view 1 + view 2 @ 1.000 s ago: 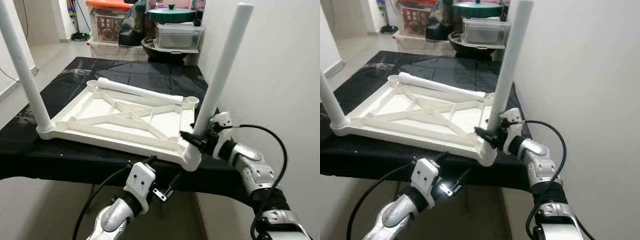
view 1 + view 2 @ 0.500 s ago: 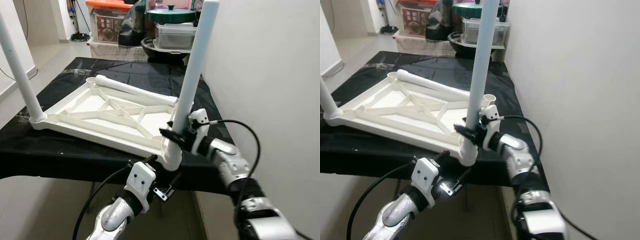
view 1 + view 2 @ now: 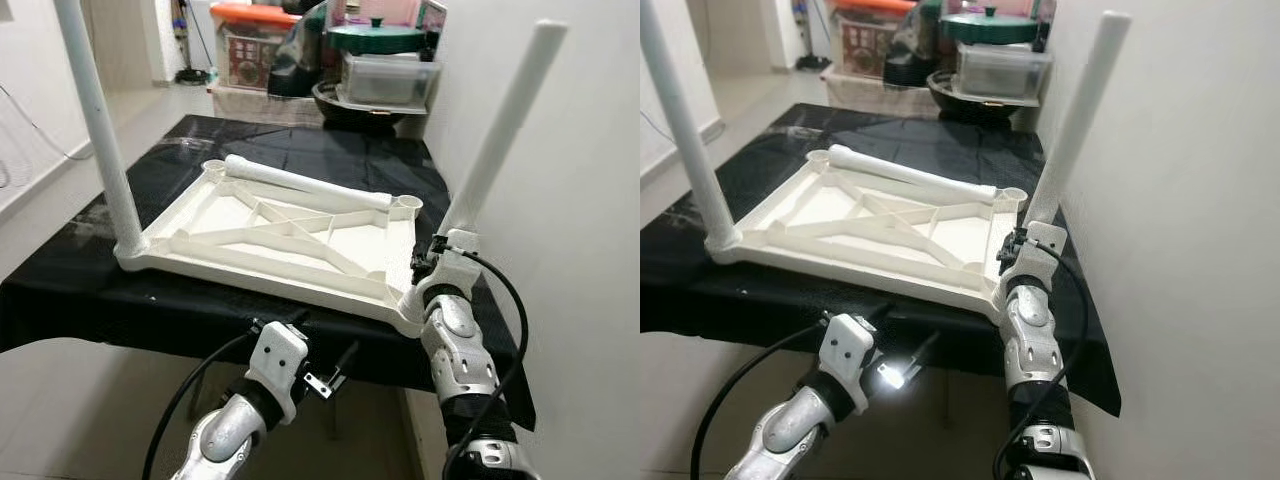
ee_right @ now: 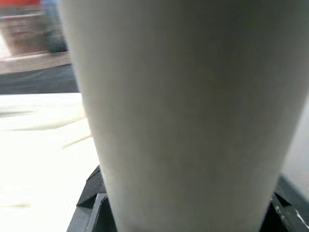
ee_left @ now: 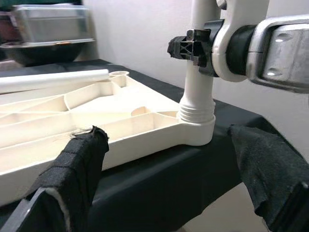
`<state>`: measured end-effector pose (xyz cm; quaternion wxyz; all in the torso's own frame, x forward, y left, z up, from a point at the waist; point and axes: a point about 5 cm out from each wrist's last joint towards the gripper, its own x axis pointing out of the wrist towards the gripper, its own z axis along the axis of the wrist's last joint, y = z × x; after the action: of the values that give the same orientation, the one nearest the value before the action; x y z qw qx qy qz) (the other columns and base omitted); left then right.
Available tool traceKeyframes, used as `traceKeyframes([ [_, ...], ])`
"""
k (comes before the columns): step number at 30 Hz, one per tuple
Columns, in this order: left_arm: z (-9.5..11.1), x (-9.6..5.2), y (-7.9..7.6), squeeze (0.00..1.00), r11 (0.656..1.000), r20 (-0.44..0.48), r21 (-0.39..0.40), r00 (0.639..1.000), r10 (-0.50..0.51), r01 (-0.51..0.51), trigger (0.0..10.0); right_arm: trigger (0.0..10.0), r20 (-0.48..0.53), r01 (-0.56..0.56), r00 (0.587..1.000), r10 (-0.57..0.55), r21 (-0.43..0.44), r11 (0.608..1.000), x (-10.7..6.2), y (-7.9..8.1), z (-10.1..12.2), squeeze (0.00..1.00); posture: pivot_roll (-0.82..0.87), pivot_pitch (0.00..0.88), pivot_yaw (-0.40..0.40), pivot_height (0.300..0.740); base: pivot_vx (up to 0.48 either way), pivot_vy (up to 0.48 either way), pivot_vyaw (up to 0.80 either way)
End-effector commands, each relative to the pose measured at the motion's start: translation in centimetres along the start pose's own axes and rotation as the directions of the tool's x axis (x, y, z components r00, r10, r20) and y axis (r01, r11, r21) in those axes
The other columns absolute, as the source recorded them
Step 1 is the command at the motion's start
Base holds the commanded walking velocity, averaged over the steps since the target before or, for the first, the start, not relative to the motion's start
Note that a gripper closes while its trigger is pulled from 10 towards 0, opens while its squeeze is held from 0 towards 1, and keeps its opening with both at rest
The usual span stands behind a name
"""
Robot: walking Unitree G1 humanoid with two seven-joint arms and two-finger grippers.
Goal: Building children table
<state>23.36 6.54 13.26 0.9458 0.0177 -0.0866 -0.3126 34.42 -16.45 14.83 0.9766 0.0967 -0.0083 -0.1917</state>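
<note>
**Leg gripped at the near right corner**

The black-draped table [image 3: 90, 290] carries the upturned white plastic tabletop [image 3: 280, 245] — ribbed and glossy. The right gripper [image 3: 432, 262] clamps the smooth round leg [image 3: 495, 135] leaning from its near right corner socket. The left gripper [image 5: 164, 179] hangs open in front of the table's near edge.

No text, label, brand or number legible anywhere (print on the orange-lidded box [image 3: 250, 45] too small and blurred to read).
</note>
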Motion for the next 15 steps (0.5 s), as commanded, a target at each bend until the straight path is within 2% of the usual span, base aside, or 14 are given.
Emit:
traceKeyframes([
  [1,-0.2,0.2,0.0,0.00,1.000,-0.004,0.000,1.000,-0.007,0.007,10.0,0.0,-0.045,0.140,0.990,-0.137,0.060,0.988,-0.5,-1.0,-0.7,0.00,0.10,0.000,-0.093,0.740,0.000,0.000,0.00],
  [2,-0.2,0.2,0.0,0.00,1.000,-0.004,0.000,1.000,-0.007,0.007,10.0,0.0,-0.045,0.140,0.990,-0.137,0.060,0.988,-0.5,-1.0,-0.7,0.00,0.10,0.000,-0.093,0.740,0.000,0.000,0.00],
  [3,-0.3,0.2,0.0,0.00,1.000,-0.005,0.002,1.000,-0.008,0.008,10.0,0.0,-0.050,0.149,0.988,-0.145,0.069,0.986,-0.8,-0.3,-0.8,0.00,0.10,0.000,-0.091,0.740,0.000,0.000,0.00],
  [4,-0.3,0.3,0.1,0.00,1.000,-0.005,0.003,1.000,-0.009,0.009,10.0,10.0,-0.044,0.082,0.996,-0.078,0.085,0.993,-0.8,0.9,-0.7,0.00,0.10,0.000,-0.090,0.740,0.000,0.000,0.00],
  [5,-0.3,0.3,0.1,0.00,1.000,-0.005,0.003,1.000,-0.009,0.009,10.0,10.0,-0.044,0.082,0.996,-0.078,0.085,0.993,-0.8,0.9,-0.7,0.00,0.10,0.000,-0.090,0.740,0.000,0.000,0.00],
  [6,-0.3,0.3,0.1,0.00,1.000,-0.005,0.004,1.000,-0.010,0.010,10.0,10.0,-0.039,0.028,0.999,-0.024,0.095,0.995,-0.8,1.7,-0.7,0.00,0.10,0.000,-0.090,0.740,0.000,0.000,0.00],
  [7,-0.3,0.4,0.1,0.00,1.000,-0.005,0.005,1.000,-0.011,0.011,10.0,10.0,-0.020,-0.057,0.998,0.060,0.104,0.993,-0.8,2.5,-0.5,1.00,0.10,0.000,-0.085,0.740,0.000,0.000,0.00],
  [8,-0.3,0.4,0.1,0.00,1.000,-0.005,0.005,1.000,-0.011,0.011,10.0,10.0,-0.020,-0.057,0.998,0.060,0.104,0.993,-0.8,2.5,-0.5,1.00,0.10,0.000,-0.085,0.740,0.000,0.000,0.00],
  [10,-0.3,0.5,0.2,0.00,1.000,-0.004,0.006,1.000,-0.013,0.013,10.0,10.0,0.022,-0.129,0.992,0.127,0.088,0.988,-0.7,2.7,-0.1,1.00,0.10,0.000,-0.087,0.740,0.000,0.000,0.00],
  [13,-0.4,0.6,0.2,0.00,1.000,-0.004,0.006,1.000,-0.014,0.014,10.0,10.0,0.035,-0.143,0.989,0.141,0.073,0.987,-0.7,2.5,0.1,1.00,0.10,0.000,-0.084,0.740,0.000,0.000,0.00],
  [14,-0.5,0.8,0.2,0.00,1.000,-0.004,0.007,1.000,-0.017,0.017,10.0,10.0,0.046,-0.222,0.975,0.219,0.067,0.973,-0.4,2.1,0.3,0.00,0.09,0.000,-0.082,0.740,0.000,0.000,0.00],
  [15,-0.5,0.8,0.2,0.00,1.000,-0.004,0.007,1.000,-0.017,0.017,10.0,10.0,0.046,-0.222,0.975,0.219,0.067,0.973,-0.4,2.1,0.3,0.00,0.09,0.000,-0.082,0.740,0.000,0.000,0.00],
])
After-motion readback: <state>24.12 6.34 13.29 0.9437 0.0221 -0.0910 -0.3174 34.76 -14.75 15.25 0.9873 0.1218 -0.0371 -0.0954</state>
